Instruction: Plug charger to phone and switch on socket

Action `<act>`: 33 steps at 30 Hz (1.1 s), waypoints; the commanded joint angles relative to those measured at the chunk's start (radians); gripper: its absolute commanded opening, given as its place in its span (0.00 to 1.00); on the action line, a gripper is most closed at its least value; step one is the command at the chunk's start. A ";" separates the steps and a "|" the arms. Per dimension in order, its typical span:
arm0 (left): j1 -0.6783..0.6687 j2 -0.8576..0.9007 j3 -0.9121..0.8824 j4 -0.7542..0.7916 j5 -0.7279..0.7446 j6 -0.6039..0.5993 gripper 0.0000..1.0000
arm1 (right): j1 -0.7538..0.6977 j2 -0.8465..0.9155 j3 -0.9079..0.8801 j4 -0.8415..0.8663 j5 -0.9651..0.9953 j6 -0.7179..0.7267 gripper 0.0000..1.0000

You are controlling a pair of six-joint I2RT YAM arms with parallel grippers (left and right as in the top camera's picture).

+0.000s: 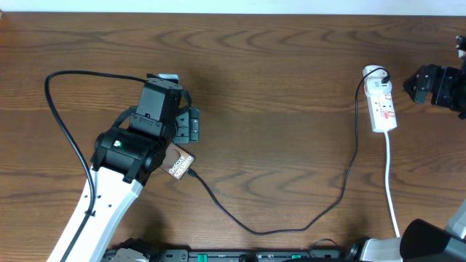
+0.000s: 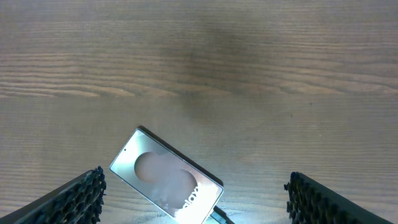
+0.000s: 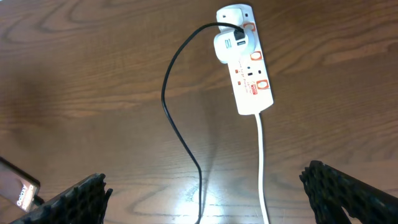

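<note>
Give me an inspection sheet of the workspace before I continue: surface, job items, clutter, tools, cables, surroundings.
Surface: brown wood-grain table.
Job's things: phone lies flat, askew; socket lies far right with a white adapter plugged in; switch positions cannot be told.
Clutter: nothing seen.
Grippers: left tool open over the phone, holding nothing; right tool open, short of the socket, holding nothing.
Cables: charger runs slack from the adapter to the phone's end, seating there unclear; white lead leaves the socket toward the robot; black robot cable loops beside the left arm.
Surroundings: nothing seen.
</note>
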 commanded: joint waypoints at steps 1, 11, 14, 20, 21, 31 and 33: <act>-0.001 0.000 0.015 -0.001 -0.016 0.009 0.92 | 0.004 -0.002 0.014 -0.001 0.002 0.017 0.99; -0.001 0.000 0.015 -0.001 -0.016 0.009 0.92 | 0.004 -0.002 0.014 -0.001 0.002 0.017 0.99; -0.001 0.000 0.015 -0.001 -0.016 0.009 0.91 | 0.004 -0.002 0.014 -0.001 0.002 0.017 0.99; -0.001 -0.016 0.015 -0.001 -0.016 0.009 0.91 | 0.004 -0.002 0.014 -0.001 0.002 0.017 0.99; -0.001 -0.021 0.015 -0.002 -0.016 0.009 0.91 | 0.004 -0.002 0.014 -0.001 0.002 0.017 0.99; -0.001 -0.121 0.003 -0.046 -0.018 0.010 0.91 | 0.004 -0.002 0.014 -0.001 0.002 0.017 0.99; 0.004 -0.149 -0.011 -0.045 -0.021 0.010 0.91 | 0.004 -0.002 0.014 -0.001 0.002 0.017 0.99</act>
